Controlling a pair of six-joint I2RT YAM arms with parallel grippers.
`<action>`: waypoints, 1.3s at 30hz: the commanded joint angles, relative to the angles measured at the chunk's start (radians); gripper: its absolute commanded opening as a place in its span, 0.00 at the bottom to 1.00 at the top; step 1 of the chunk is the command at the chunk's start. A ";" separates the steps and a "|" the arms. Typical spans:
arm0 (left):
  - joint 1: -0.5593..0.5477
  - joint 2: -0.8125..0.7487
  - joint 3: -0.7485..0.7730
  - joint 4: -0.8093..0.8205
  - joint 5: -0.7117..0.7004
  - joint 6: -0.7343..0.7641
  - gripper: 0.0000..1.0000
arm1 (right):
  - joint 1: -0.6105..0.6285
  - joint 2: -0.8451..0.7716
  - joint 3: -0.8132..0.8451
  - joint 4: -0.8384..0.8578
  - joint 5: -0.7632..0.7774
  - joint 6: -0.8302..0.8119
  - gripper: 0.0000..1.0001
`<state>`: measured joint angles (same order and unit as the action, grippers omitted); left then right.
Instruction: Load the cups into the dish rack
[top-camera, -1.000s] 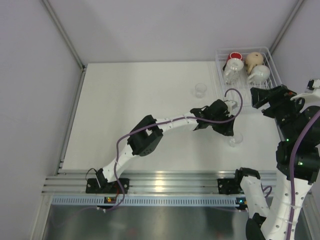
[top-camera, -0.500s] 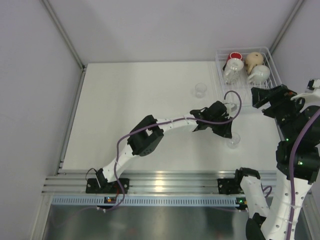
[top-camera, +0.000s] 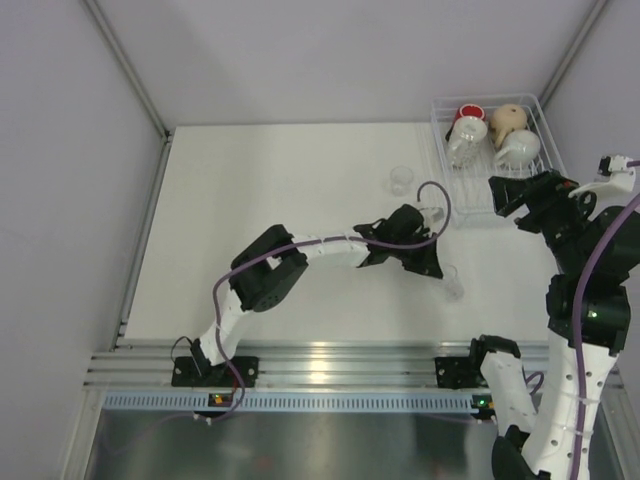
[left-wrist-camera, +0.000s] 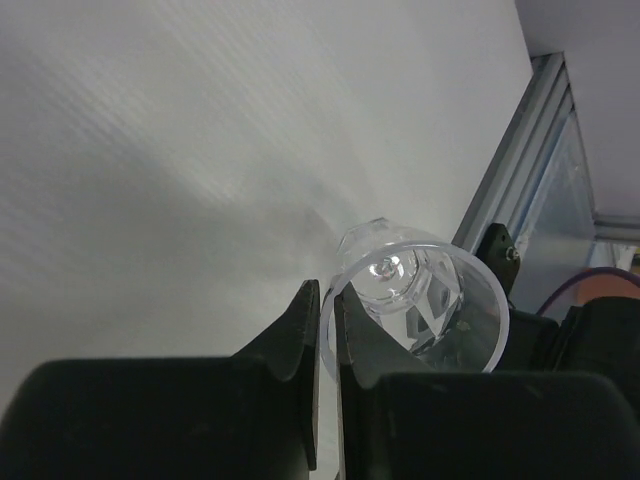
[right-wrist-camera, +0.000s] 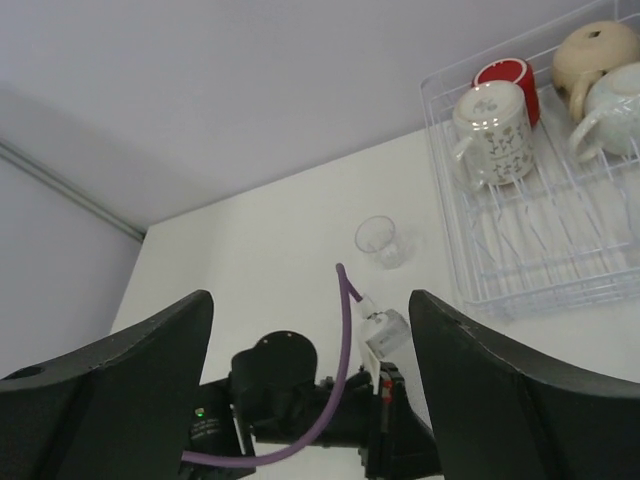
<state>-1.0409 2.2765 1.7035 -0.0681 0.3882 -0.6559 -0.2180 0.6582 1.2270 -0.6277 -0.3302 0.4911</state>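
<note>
Left claw (left-wrist-camera: 322, 330), pinching clear tumbler (left-wrist-camera: 415, 300) by rim, draws back farther from dish rack (right-wrist-camera: 540, 240); right claw (right-wrist-camera: 312, 345) wide nr rack: grasp secured, transfer pending.

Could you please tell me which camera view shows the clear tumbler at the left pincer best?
The left wrist view: the tumbler is close, its rim pinched in the left pincer. The top view shows the tumbler only faintly; the right wrist view hides it.
</note>
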 joint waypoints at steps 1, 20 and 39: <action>0.087 -0.230 -0.218 0.402 0.098 -0.170 0.00 | 0.008 -0.002 -0.040 0.129 -0.139 0.036 0.80; 0.341 -0.466 -0.656 1.473 0.296 -0.889 0.00 | 0.155 0.098 -0.363 0.712 -0.420 0.232 0.85; 0.344 -0.445 -0.616 1.637 0.199 -1.034 0.00 | 0.427 0.089 -0.448 0.809 -0.296 0.224 0.67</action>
<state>-0.6998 1.8286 1.0477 1.2461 0.6292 -1.6558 0.1936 0.7662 0.7921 0.0975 -0.6357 0.7181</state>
